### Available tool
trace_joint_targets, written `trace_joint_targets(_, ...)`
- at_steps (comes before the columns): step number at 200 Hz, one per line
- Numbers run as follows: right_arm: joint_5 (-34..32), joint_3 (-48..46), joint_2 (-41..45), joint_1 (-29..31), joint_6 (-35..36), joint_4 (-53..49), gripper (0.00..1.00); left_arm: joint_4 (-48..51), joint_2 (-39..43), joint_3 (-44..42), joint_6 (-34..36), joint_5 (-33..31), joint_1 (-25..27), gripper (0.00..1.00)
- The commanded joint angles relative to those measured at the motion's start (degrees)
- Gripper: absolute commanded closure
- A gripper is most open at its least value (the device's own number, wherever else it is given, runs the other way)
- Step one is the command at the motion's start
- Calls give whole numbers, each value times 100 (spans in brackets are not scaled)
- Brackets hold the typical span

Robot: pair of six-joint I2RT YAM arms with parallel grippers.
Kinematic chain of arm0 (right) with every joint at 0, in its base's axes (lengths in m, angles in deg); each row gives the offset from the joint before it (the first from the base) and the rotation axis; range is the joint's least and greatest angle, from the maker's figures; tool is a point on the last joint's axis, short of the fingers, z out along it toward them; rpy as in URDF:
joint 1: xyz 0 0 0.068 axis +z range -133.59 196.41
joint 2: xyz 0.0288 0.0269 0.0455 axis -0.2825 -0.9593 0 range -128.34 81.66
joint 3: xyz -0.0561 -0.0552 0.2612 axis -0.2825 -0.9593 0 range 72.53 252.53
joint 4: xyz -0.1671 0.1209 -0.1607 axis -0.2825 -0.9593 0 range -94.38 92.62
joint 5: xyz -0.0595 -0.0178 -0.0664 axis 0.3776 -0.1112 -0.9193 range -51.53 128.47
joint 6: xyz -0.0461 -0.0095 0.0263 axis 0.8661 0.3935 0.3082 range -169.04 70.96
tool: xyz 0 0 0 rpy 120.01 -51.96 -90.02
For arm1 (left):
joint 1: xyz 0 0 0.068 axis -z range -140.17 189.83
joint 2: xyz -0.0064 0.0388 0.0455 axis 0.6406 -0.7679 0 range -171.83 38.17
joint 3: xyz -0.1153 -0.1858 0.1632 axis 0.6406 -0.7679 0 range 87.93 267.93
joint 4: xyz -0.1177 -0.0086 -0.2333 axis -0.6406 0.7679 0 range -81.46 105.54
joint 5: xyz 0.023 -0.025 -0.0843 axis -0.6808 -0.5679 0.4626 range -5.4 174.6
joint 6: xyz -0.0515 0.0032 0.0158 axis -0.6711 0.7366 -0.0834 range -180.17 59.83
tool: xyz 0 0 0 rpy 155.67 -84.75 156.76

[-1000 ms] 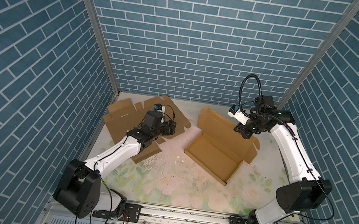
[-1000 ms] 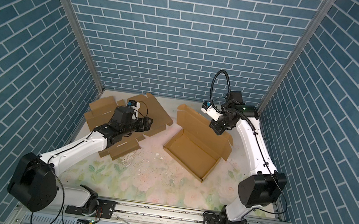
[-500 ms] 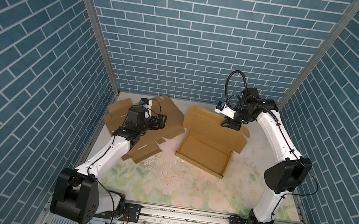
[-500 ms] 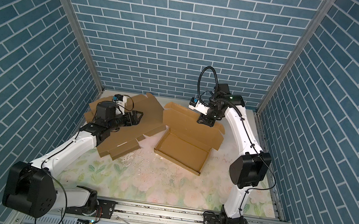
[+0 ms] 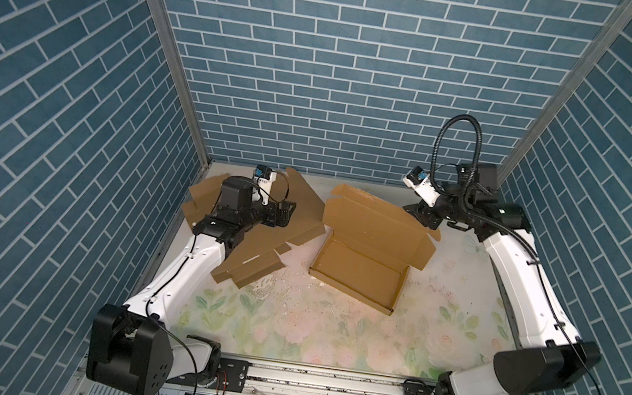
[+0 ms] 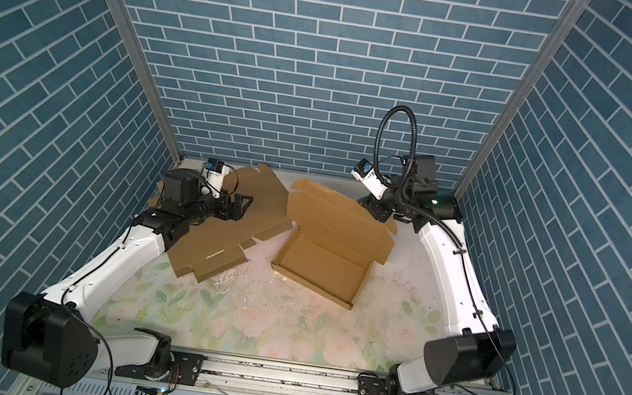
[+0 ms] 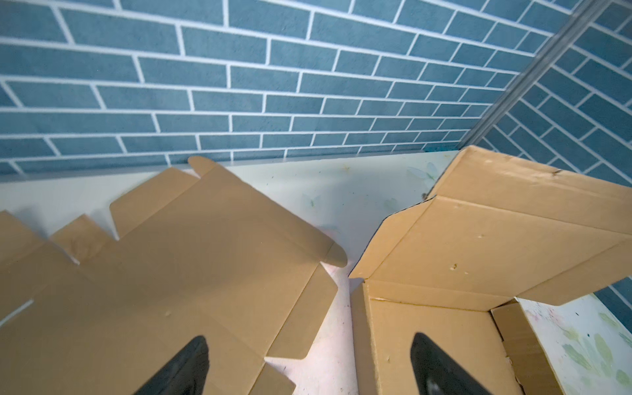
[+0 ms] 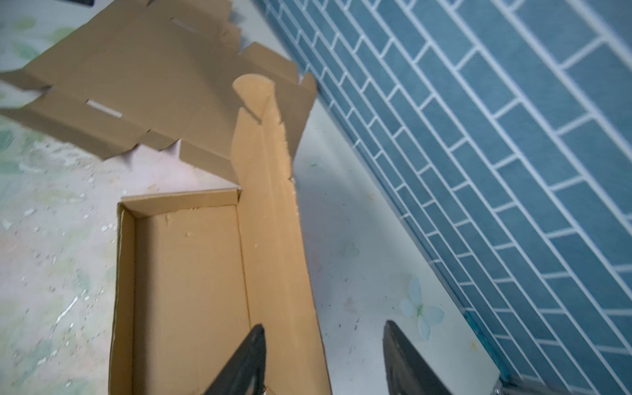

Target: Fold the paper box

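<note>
Right jaws, clenched on the lid (image 5: 378, 220) a second ago, are standing parted and empty behind the paper box (image 5: 358, 271), which is sitting mid-desk (image 5: 328, 334), tray formed, lid raised; left jaws are hanging released over the flat blank (image 5: 256, 249); closing the lid is probably next.

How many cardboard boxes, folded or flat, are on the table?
2. A flat unfolded cardboard blank lies far left, partly under the left arm; a partly folded box with its lid raised sits at the centre. More sheets may hide beneath the blank.
</note>
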Motion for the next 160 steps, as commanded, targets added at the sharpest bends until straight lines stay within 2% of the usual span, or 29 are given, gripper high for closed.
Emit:
trace_joint_targets(1, -306, -744, 672, -263, -1665, 856, 44, 236, -238, 223, 777, 618, 103, 8)
trace_joint_targets(31, -237, -1588, 1425, -788, -2715, 747, 44, 399, -784, 657, 1371, 1061, 379, 9)
trace_joint_targets(74, 309, -2869, 2225, -1538, -2985, 605, 39, 725, -1770, 1350, 2007, 1448, 473, 12)
trace_joint_targets(105, 614, -3352, 2094, -1998, -3007, 740, 37, 799, -2398, 1851, 2328, 1660, 496, 13)
trace_joint_targets(160, 1202, -3655, 1451, -2028, -2711, 1366, 39, 1235, -3314, 2767, 2679, 2171, 559, 18)
